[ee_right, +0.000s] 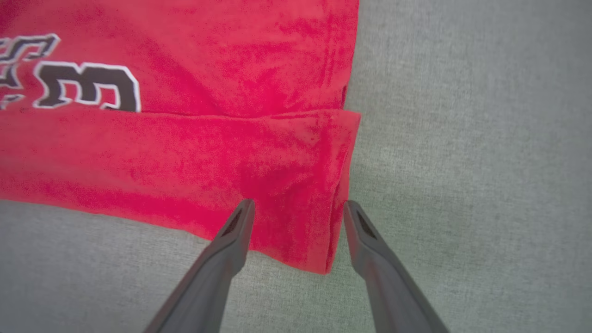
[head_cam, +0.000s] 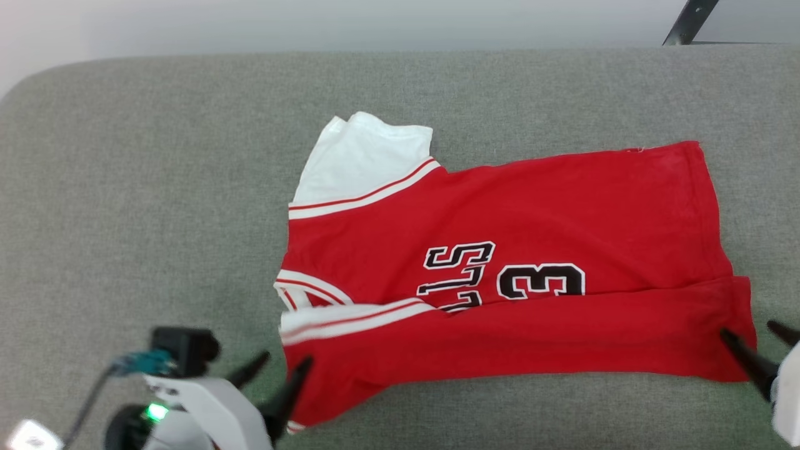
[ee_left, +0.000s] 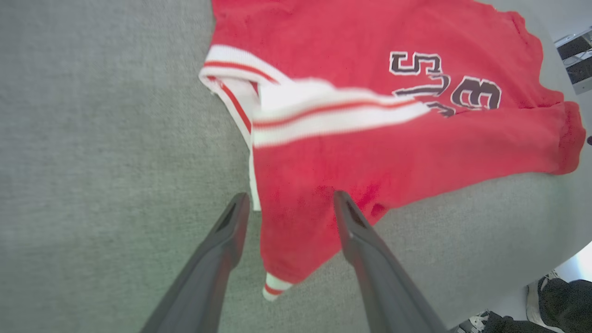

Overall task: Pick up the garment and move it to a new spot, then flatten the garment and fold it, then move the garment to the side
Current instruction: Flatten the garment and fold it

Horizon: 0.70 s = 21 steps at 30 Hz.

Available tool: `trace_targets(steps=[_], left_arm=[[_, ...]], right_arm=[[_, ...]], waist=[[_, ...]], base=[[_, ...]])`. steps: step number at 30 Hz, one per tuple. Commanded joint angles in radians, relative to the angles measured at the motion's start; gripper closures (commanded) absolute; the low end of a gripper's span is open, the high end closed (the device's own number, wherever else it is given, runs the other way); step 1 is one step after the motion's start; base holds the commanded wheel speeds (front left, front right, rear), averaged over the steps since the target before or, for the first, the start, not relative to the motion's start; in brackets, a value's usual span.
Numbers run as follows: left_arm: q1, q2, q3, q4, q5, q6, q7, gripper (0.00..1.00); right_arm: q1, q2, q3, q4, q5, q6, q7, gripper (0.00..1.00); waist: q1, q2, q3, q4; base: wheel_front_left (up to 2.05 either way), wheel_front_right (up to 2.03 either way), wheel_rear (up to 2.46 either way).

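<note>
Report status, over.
Garment flat, near edge folded over. Left gripper open astride near left corner. Right gripper open astride near right corner. Person's foot beyond table edge.

Colours logged: garment [head_cam: 562,212] body bright red. Its sleeve panel [head_cam: 362,156] plain white. The trim [head_cam: 365,199] is white bands split by a thin red stripe; same at the collar [head_cam: 306,290]. The lettering [head_cam: 540,281] is black with white outline. The counter [head_cam: 156,187] is grey woven cloth, unpatterned. The left claw [head_cam: 286,358] and right claw [head_cam: 748,328] are dark grey. The forearm shell [head_cam: 206,406] is white, with a green light [head_cam: 155,411].
</note>
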<state>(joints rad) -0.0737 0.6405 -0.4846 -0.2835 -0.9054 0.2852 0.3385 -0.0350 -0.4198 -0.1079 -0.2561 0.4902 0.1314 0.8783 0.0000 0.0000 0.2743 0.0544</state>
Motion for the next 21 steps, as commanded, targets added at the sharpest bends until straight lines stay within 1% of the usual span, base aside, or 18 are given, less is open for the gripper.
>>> trace_targets(steps=[1,5,6,7,9,10,13,15,21], left_arm=[[0.005,0.012,0.016,-0.017,-0.001,0.007,-0.006,0.00],[-0.058,0.078,0.091,-0.088,0.018,0.023,-0.004,0.00],[-0.085,0.097,0.104,-0.088,0.031,0.019,0.000,0.00],[-0.119,0.105,0.108,-0.086,0.035,0.005,0.006,0.00],[-0.205,0.095,0.113,-0.054,0.022,-0.034,0.020,0.00],[-0.253,0.097,0.109,-0.021,0.019,-0.060,0.032,0.00],[-0.424,0.083,0.093,0.109,0.034,-0.129,0.060,0.00],[-0.534,0.056,0.071,0.201,0.048,-0.175,0.072,0.00],[-0.838,-0.016,0.020,0.525,0.102,-0.290,0.079,0.00]], right_arm=[[0.000,0.004,-0.016,-0.016,0.005,-0.002,-0.009,0.00],[-0.027,0.018,-0.056,-0.080,0.010,-0.001,-0.021,0.00],[-0.035,0.022,-0.058,-0.090,0.008,-0.002,-0.028,0.00],[-0.044,0.027,-0.054,-0.096,0.005,-0.001,-0.036,0.00],[-0.067,0.041,-0.033,-0.100,0.001,-0.002,-0.059,0.00],[-0.079,0.047,-0.020,-0.092,-0.004,-0.002,-0.072,0.00],[-0.116,0.062,0.033,-0.073,-0.005,-0.002,-0.097,0.00],[-0.140,0.070,0.065,-0.061,-0.009,-0.001,-0.113,0.00],[-0.213,0.085,0.145,-0.028,-0.004,-0.001,-0.158,0.00]], waist=[[0.0000,0.0000,-0.004,-0.002],[0.0000,0.0000,-0.010,-0.004],[0.0000,0.0000,-0.010,-0.005],[0.0000,0.0000,-0.010,-0.007],[0.0000,0.0000,-0.006,-0.015],[0.0000,0.0000,-0.002,-0.021],[0.0000,0.0000,0.020,-0.050],[0.0000,0.0000,0.041,-0.075],[0.0000,0.0000,0.120,-0.158]], base=[[0.00,0.00,0.00],[0.00,0.00,0.00],[0.00,0.00,0.00],[0.00,0.00,0.00],[0.00,0.00,0.00],[0.00,0.00,0.00],[0.00,0.00,0.00],[0.00,0.00,0.00],[0.00,0.00,0.00]])
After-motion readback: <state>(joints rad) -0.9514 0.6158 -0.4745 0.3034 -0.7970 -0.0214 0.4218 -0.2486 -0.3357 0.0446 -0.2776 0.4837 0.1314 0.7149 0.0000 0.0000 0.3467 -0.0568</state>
